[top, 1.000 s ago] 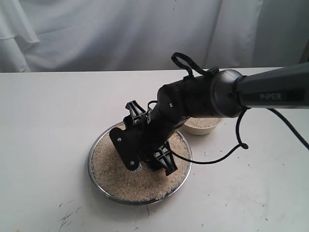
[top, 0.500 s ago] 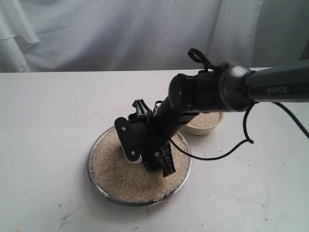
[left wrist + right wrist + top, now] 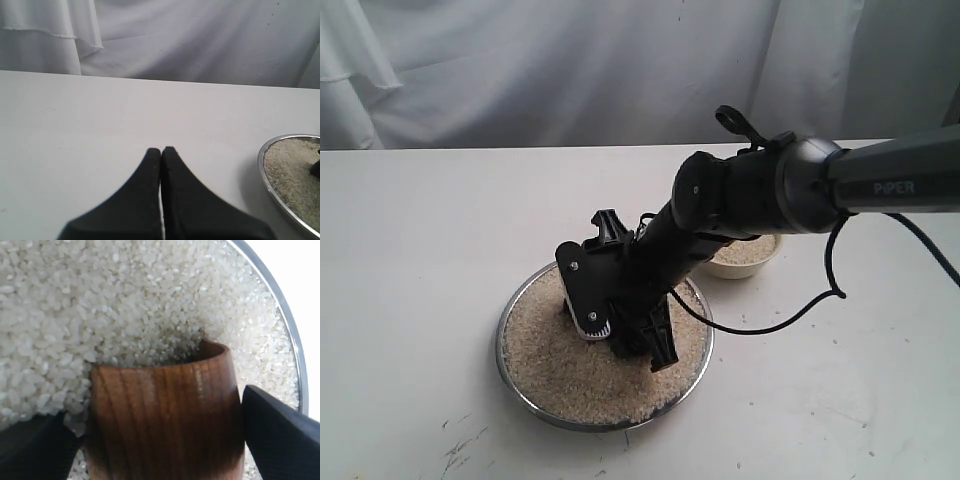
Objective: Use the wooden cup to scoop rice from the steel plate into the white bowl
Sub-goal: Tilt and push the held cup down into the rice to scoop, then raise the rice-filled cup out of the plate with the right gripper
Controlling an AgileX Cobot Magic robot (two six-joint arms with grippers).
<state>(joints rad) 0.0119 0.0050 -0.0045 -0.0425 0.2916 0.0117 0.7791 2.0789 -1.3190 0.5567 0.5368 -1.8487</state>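
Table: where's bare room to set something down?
Free: table left of the steel plate, back to the curtain; also the front-right corner past the cable. Crowded: between plate and white bowl, under the right arm.

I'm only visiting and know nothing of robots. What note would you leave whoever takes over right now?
Left pincer: shut, empty, over the table beside the steel plate.
Right pincer: shut on the wooden cup, its mouth pushed into the rice on the plate.
White bowl: just beyond the plate, already holding some rice.
Left to do: lift the cup, tip it into the bowl.
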